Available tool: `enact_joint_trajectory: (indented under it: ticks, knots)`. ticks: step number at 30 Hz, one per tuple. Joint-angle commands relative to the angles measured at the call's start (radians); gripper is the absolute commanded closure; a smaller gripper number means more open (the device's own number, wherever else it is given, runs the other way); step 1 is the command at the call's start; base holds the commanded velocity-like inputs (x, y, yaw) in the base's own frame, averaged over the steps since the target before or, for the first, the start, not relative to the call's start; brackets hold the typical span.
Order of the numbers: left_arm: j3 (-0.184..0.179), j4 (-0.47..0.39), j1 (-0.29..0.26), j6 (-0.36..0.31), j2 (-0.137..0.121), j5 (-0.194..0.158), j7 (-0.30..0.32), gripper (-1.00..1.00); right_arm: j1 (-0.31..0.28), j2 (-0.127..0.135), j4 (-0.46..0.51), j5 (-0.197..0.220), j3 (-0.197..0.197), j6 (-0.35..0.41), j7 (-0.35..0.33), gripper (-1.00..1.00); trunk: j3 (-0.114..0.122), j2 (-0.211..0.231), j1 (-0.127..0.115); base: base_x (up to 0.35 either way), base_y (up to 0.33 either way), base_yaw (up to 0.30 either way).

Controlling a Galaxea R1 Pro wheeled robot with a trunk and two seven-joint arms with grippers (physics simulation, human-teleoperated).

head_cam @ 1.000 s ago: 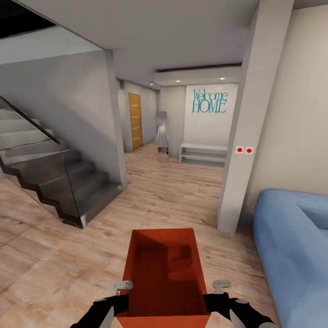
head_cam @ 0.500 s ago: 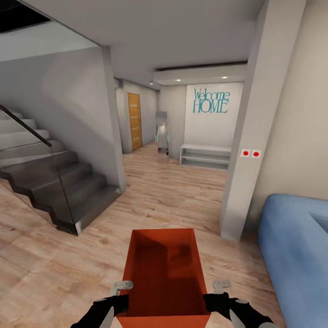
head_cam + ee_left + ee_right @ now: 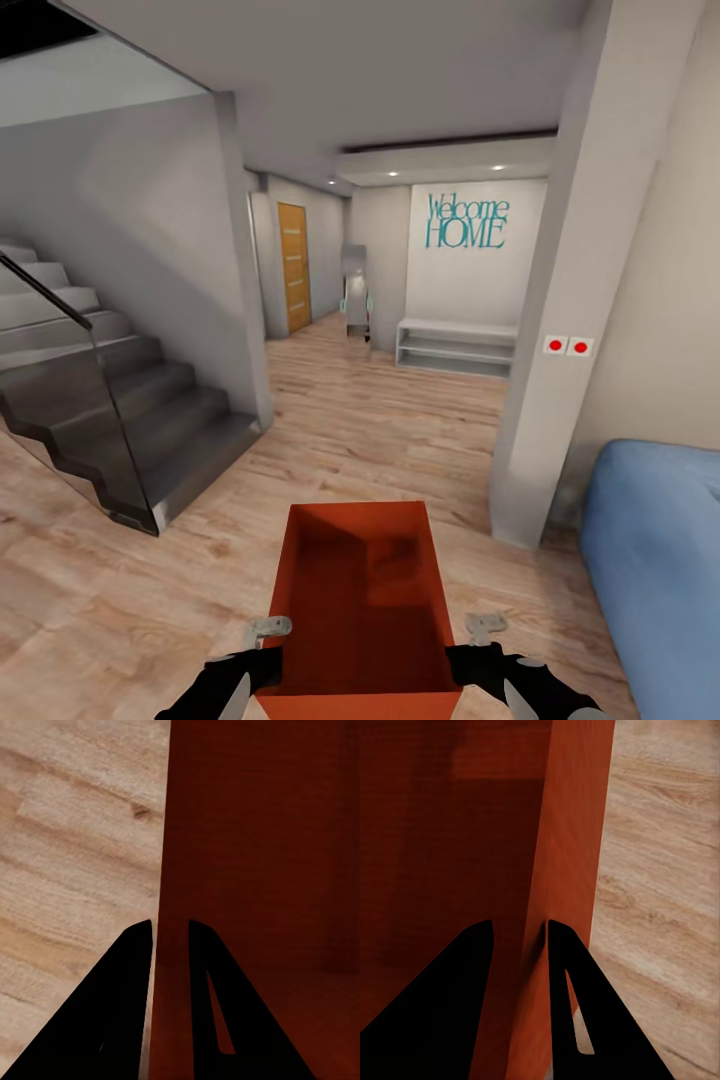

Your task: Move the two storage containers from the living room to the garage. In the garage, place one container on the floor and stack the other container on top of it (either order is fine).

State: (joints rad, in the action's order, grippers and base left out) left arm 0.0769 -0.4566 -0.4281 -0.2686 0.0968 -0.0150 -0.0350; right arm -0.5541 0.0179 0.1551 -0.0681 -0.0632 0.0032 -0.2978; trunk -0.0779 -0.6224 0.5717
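Storage container (image 3: 362, 610) count is one here, orange-red and topless, carried low in front of the robot over the light wood-plank floor (image 3: 120, 600), and it's gripped from both sides. The left gripper (image 3: 262, 640) is clamped on the container's left wall, and in the left wrist view the two dark fingers (image 3: 112, 1012) are seen straddling that thin wall, one outside over the planks and one inside the bin (image 3: 255, 870). Same deal on the other side: the right gripper (image 3: 482, 640) is pinched onto the right wall, with the right wrist view showing its two fingers (image 3: 585, 1012) set either side of the orange wall (image 3: 574, 832). So two grippers, two walls, one bin held between them. Around it, a few other things can be counted: one dark staircase (image 3: 110, 400) with a glass side panel off to the left, one blue sofa (image 3: 655, 560) at the right edge, one pale pillar (image 3: 565, 330) carrying two red round buttons (image 3: 567, 346), one low white shelf bench (image 3: 455, 345) under one teal "Welcome HOME" wall sign (image 3: 466, 221), and one wooden door (image 3: 294, 266) down the hall. A narrow standing mirror-like thing (image 3: 355, 290) is seen beside the bench, but what it is can't be made out for sure.
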Motion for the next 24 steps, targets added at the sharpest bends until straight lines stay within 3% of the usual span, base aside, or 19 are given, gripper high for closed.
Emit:
enact_joint_trajectory:
  ticks: [1, 24]
  knots:
    - [-0.003, 0.001, 0.000, -0.008, -0.031, 0.020, -0.022, 1.00, -0.001, 0.001, 0.017, -0.001, 0.013, -0.019, -0.003, 1.00, -0.002, -0.002, 0.001, 0.325, 0.000, 0.000]
    - [-0.003, 0.004, 0.000, -0.008, -0.031, 0.020, -0.022, 1.00, -0.001, 0.001, 0.017, -0.001, 0.013, -0.019, -0.003, 1.00, -0.002, -0.002, 0.001, 0.325, 0.000, 0.000]
